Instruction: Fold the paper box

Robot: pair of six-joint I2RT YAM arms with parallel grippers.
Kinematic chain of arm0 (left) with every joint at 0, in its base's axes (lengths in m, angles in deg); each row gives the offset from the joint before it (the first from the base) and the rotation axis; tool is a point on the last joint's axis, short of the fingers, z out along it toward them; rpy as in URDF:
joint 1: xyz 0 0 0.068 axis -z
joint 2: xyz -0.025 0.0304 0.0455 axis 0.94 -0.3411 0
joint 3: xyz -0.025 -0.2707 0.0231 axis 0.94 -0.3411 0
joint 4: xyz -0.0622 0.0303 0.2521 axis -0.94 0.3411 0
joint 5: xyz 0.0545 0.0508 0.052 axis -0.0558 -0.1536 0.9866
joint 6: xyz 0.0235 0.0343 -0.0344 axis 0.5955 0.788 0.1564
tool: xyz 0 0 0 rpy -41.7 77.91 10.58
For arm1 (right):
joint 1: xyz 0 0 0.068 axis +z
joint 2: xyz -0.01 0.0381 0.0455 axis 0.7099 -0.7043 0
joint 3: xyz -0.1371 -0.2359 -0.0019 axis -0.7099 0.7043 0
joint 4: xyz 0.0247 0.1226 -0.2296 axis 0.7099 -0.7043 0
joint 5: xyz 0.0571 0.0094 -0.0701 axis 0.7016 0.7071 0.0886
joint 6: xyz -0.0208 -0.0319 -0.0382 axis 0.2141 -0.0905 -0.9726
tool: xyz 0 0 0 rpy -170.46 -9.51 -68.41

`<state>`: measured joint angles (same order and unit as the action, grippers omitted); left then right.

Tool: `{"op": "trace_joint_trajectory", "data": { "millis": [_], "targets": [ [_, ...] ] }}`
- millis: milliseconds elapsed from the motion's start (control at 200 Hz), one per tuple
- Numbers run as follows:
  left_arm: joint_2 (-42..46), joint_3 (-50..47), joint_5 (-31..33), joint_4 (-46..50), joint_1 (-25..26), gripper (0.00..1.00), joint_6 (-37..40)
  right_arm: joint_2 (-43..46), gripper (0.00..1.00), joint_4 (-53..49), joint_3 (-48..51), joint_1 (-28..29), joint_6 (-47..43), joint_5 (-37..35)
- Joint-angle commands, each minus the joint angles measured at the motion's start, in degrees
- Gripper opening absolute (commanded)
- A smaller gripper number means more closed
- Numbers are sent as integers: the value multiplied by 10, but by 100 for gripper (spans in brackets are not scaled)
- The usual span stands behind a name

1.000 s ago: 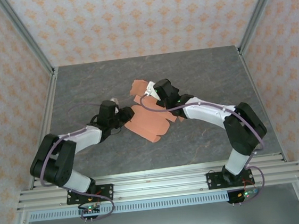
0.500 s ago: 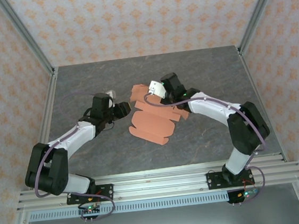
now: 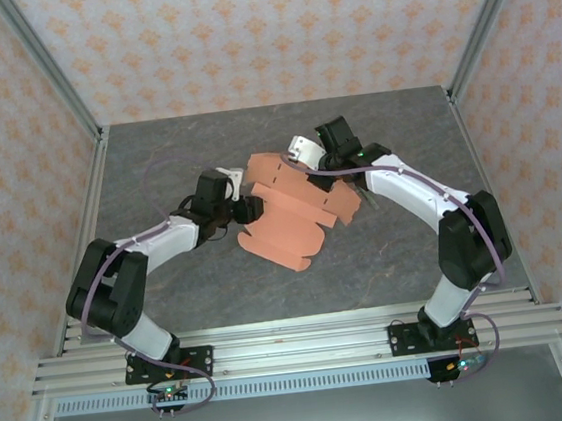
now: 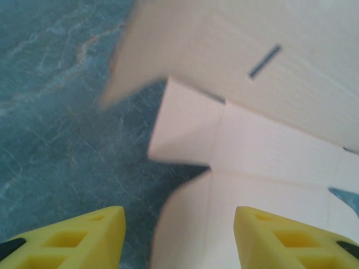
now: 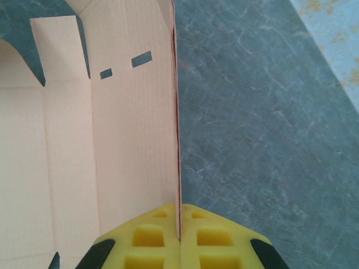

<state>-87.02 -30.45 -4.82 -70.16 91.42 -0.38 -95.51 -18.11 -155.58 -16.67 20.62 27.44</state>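
**Mid-fold near the middle of the table (image 3: 155, 163):** the paper box (image 3: 296, 214), a salmon-orange die-cut sheet, lies mostly flat on the grey surface with its far panel lifted.

The right gripper (image 5: 179, 224) is clamped on that panel's edge. It pinches the thin card between its yellow fingers (image 5: 146, 238), so the panel stands upright like a wall. Two small slots (image 5: 141, 59) cut in the panel face the inside of the sheet. The hold appears meant to set the crease and keep this wall steady while the sides are dealt with.

The left gripper (image 4: 179, 238) sits low at the sheet's left edge with its jaws apart and nothing in them. A rounded flap of the sheet runs between its fingers, and a small side flap (image 4: 185, 126) lies just ahead beside a dark notch. Whether the fingers touch the card cannot be told.

From its place it looks lined up to take a side flap and turn it in towards the raised wall. Most of the folding seems not yet done: only one panel is up, and the near tabs lie flat toward the table's front edge. The card looks light and springy, so the standing panel would likely drop if let go.
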Motion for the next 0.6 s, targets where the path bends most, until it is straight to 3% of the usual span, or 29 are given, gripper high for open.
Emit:
{"op": "trace_joint_trajectory", "data": {
  "millis": [0, 596],
  "targets": [
    [-19, 42, 31, 6, -1, 55, 50, -2, 0, -29, -26, 0, 11, 21],
    [-96, 101, -2, 5, 2, 55, 56, -11, 0, -39, -45, -1, 25, 30]
  ]
}}
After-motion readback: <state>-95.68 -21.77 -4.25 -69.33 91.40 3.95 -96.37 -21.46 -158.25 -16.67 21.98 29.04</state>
